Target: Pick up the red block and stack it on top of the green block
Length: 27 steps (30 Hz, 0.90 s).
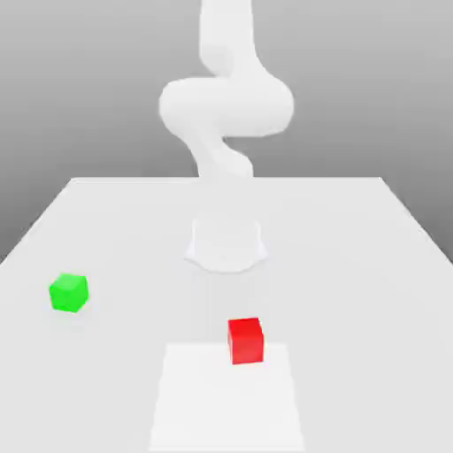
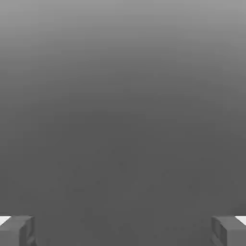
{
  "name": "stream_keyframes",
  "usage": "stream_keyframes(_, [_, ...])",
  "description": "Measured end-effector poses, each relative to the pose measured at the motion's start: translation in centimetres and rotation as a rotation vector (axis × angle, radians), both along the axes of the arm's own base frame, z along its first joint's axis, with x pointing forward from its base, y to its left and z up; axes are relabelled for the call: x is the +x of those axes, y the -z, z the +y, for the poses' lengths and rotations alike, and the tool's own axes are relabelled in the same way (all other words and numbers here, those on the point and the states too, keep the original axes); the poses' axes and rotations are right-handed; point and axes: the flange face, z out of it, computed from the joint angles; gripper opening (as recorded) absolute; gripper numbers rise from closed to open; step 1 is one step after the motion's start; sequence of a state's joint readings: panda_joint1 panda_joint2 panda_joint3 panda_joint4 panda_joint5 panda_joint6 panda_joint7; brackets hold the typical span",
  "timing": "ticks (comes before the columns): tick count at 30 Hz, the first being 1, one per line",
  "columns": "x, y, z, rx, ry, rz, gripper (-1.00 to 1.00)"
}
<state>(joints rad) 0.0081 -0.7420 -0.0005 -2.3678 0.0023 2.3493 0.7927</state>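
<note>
fingers (image 2: 123,231) wide apart, nothing between, so ready to take a block. red block (image 1: 246,341) toward desk's (image 1: 354,265) near edge, green block (image 1: 69,293) by exterior view's left edge of desk, bare-topped, so stackable imo

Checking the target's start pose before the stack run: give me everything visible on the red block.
The red block is a plain, bright red cube with smooth matte faces. It sits flat, turned slightly, across the far edge of the pale square patch, right of its middle in the exterior view. Nothing grips it or rests on it.
</note>
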Motion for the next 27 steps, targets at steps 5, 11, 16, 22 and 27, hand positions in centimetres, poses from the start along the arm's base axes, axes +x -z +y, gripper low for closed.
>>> stream_keyframes(5, [3.6, 12.4, 0.9, -0.010, -0.033, 0.184, 0.00])
stream_keyframes(11, [2.9, 27.5, 1.9, -0.028, -0.075, 0.411, 0.00])
stream_keyframes(16, [-2.0, 40.3, 2.6, -0.048, -0.115, 0.625, 0.00])
stream_keyframes(22, [-4.7, 49.9, 2.7, -0.058, -0.133, 0.720, 0.00])
stream_keyframes(27, [-4.9, 51.4, 2.7, -0.058, -0.133, 0.721, -1.00])
